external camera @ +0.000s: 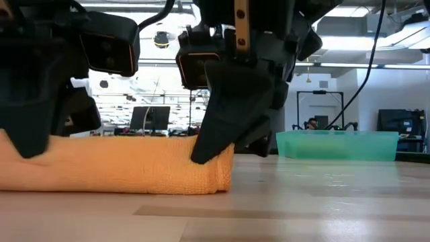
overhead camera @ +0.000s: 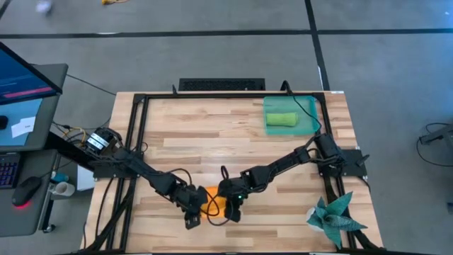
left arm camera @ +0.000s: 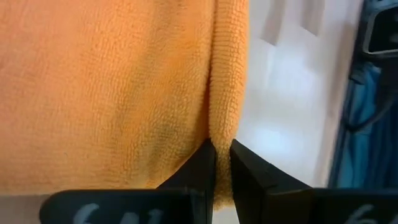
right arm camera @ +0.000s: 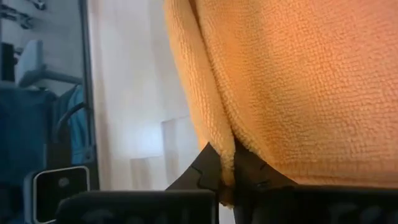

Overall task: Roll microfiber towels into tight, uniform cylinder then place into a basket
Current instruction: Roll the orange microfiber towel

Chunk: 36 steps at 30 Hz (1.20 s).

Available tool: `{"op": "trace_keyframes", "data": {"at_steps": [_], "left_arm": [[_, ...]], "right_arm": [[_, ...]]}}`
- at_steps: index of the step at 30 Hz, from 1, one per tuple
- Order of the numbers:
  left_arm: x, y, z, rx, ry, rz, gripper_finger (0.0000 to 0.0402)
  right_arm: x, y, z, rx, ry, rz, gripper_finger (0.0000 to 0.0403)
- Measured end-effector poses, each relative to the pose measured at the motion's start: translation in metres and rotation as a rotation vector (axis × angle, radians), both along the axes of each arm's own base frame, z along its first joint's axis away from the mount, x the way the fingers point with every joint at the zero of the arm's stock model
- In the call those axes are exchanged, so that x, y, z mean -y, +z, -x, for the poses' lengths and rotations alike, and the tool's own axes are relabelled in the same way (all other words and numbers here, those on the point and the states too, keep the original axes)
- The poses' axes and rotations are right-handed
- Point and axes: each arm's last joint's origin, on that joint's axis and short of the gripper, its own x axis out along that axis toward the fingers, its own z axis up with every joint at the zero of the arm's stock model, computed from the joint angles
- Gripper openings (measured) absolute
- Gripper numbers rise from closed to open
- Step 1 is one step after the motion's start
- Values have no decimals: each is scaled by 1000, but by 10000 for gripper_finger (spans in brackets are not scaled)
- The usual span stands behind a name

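The orange towel (overhead camera: 214,201) lay near the front edge of the worktop, about midway along it; both claws were on it, the left gripper (overhead camera: 192,212) clamped together on one hem and the right gripper (overhead camera: 234,210) pinched on the opposite hem; honestly looked like the start of the rolling step, edges grabbed but no cylinder yet. Next move probably calls for both claws turning the edge over evenly so the roll stays tight. The green towel (overhead camera: 281,120) was already rolled and sitting in the basket (overhead camera: 308,108) at the back right corner; a dark teal spiky potted plant sat at the front right corner. Worktop (overhead camera: 212,145) was pale wood planks; grey floor around it, a monitor (overhead camera: 25,74) off to the left.
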Motion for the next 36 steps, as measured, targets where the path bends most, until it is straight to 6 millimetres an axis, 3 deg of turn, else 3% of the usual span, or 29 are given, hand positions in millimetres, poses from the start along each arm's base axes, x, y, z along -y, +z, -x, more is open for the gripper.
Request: {"op": "trace_keyframes", "data": {"at_steps": [10,23,29,36], "left_arm": [[-1,0,0,27,-30,-43,42],[-2,-3,6,-45,-98,-27,132],[14,14,16,87,-140,-78,134],[41,38,25,399,-262,-163,135]], "right_arm": [[16,-2,-2,-44,-73,34,24],[21,-3,1,-81,-115,92,27],[21,-3,1,-79,-123,103,19],[21,-4,1,-82,-133,105,30]]}}
